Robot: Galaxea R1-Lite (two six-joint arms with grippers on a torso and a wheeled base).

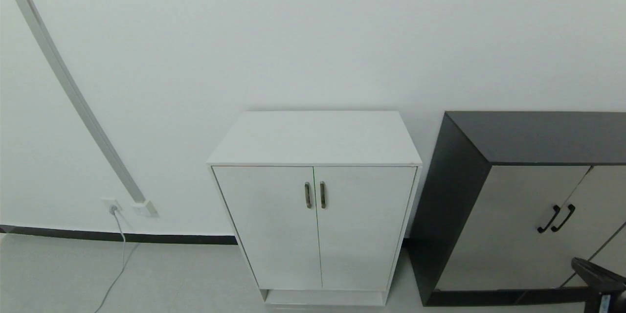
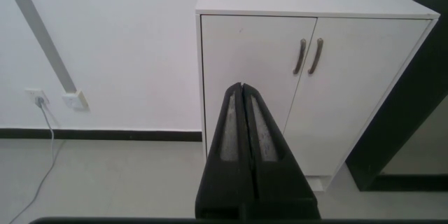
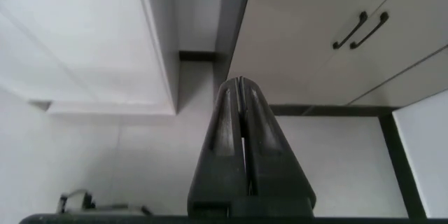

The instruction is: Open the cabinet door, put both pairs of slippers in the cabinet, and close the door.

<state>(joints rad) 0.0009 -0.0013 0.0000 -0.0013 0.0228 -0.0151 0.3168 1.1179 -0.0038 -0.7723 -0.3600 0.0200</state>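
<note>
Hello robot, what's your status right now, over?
Left gripper shut, empty. Right gripper shut, empty. White cabinet doors both closed. Dark cabinet stands alongside.

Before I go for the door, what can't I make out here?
White cabinet, inside: hidden behind its shut doors, head and left wrist views.
Floor before it: cut off by the head view's lower edge; the left tool blocks it in the left wrist view.
Dark cabinet: right part cut off by the head view's edge.
Small grey object on the floor, right wrist view: too blurred to identify.
</note>
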